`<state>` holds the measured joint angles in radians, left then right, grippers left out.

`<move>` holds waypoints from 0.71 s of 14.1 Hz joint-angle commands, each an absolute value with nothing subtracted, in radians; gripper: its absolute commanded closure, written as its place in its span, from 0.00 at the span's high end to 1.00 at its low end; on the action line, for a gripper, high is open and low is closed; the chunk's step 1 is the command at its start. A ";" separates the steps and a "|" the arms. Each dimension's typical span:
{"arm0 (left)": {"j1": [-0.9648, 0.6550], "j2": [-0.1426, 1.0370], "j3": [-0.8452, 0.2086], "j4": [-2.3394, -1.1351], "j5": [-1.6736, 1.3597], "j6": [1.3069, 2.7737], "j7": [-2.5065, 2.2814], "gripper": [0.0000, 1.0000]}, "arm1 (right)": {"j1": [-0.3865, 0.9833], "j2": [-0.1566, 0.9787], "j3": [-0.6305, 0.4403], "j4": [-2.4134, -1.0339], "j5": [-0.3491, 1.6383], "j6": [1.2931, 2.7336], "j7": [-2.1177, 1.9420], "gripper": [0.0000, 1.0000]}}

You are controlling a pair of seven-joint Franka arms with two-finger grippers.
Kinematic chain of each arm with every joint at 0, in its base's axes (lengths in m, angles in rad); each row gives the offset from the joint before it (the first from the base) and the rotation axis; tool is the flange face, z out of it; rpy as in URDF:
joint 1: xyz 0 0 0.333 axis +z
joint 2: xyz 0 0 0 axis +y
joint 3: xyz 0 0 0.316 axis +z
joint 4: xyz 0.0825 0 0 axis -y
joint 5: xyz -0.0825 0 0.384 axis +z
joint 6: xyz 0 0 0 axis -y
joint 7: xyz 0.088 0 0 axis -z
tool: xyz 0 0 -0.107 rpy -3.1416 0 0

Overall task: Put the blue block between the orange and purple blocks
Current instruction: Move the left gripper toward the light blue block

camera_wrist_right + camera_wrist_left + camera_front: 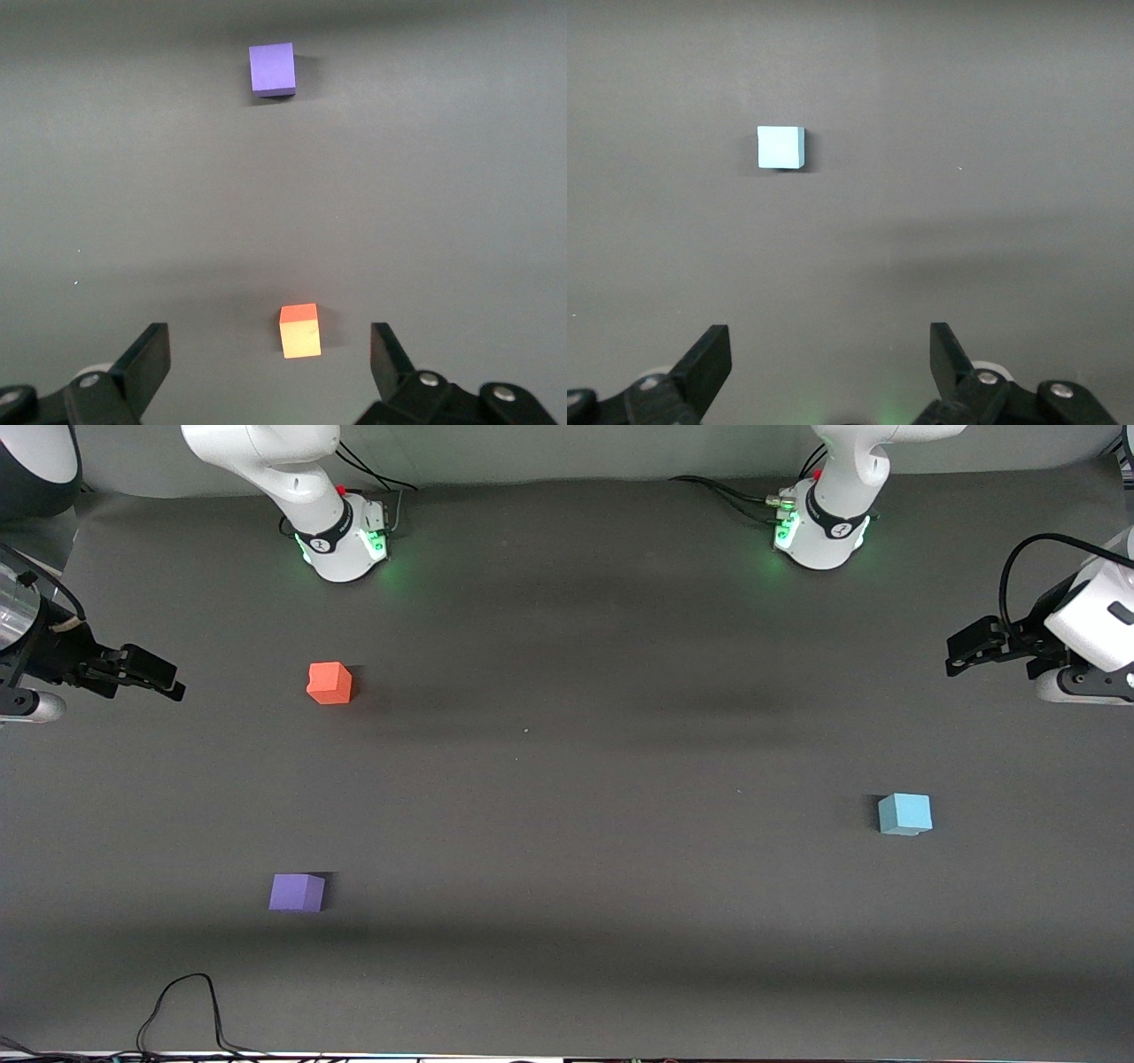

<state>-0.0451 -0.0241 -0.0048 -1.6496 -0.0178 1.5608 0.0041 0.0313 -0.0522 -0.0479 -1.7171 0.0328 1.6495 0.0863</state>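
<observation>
Purple block [297, 892] nearest; blue block [904, 814] apart from left claw [961, 651].

**Count of things on the table**

Three cubes in all: one blue block [904, 814] at right of centre in the front view, one orange block [330, 683] at upper left, one purple block [297, 892] at lower left. Two arms, two grippers: left gripper [955, 655] at the right edge, right gripper [174, 682] at the left edge. One black cable [182, 1005] along the bottom edge.
</observation>
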 commanded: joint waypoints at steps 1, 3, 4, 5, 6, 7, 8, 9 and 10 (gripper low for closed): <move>-0.044 -0.020 -0.002 -1.631 -0.031 1.534 -0.002 1.00 | 0.043 -0.061 -0.055 -1.713 0.011 1.638 0.095 1.00; -0.044 -0.018 -0.002 -1.629 -0.029 1.534 -0.006 1.00 | 0.043 -0.061 -0.055 -1.713 0.011 1.638 0.095 1.00; -0.044 -0.018 -0.002 -1.629 -0.029 1.534 -0.006 1.00 | 0.043 -0.061 -0.057 -1.713 0.012 1.638 0.095 1.00; -0.044 -0.018 -0.002 -1.631 -0.026 1.534 -0.002 1.00 | 0.043 -0.060 -0.058 -1.713 0.011 1.638 0.095 1.00; -0.044 -0.018 -0.002 -1.634 -0.025 1.532 0.006 1.00 | 0.043 -0.060 -0.058 -1.713 0.012 1.638 0.094 1.00; -0.043 -0.012 -0.002 -1.634 -0.022 1.534 0.009 1.00 | 0.043 -0.060 -0.060 -1.715 0.011 1.638 0.092 1.00; -0.034 0.006 0.002 -1.631 -0.017 1.542 0.012 1.00 | 0.043 -0.060 -0.060 -1.715 0.011 1.638 0.092 1.00; -0.002 0.027 0.003 -1.625 -0.014 1.563 0.018 1.00 | 0.043 -0.060 -0.060 -1.715 0.011 1.638 0.092 1.00; 0.032 0.058 0.003 -1.603 -0.014 1.578 0.052 1.00 | 0.043 -0.060 -0.060 -1.715 0.012 1.638 0.092 1.00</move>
